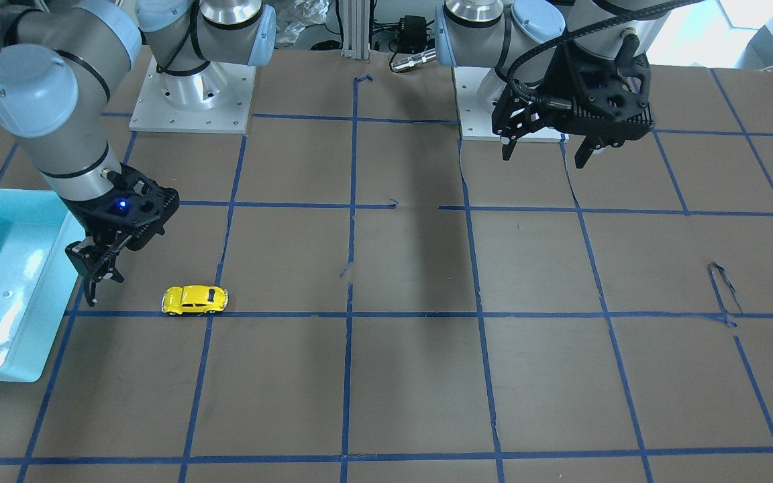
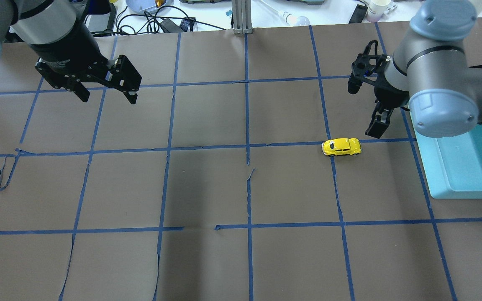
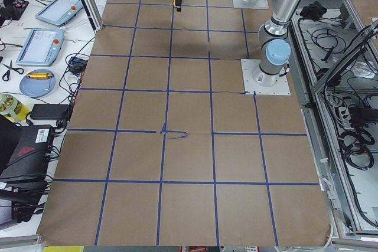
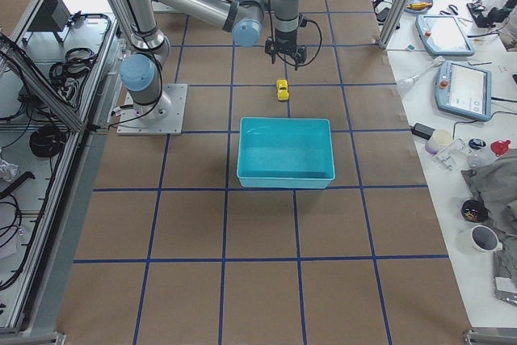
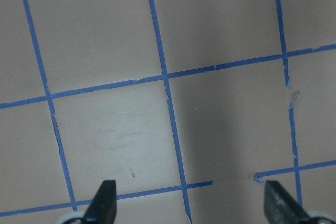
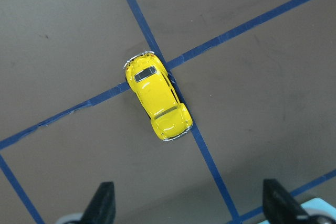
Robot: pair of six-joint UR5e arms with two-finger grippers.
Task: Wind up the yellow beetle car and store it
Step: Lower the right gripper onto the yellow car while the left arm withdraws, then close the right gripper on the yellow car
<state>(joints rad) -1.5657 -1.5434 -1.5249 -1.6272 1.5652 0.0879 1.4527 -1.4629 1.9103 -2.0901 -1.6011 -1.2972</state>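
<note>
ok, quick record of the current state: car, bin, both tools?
car: on its wheels on the table, over a crossing of blue tape, nothing touching it
bin: teal, on the right arm's side of the car; car not in it
right tool: open, holding nothing, near the car, not around it
left tool: open, holding nothing, far from the car
task state: car not yet grasped or stored
</note>
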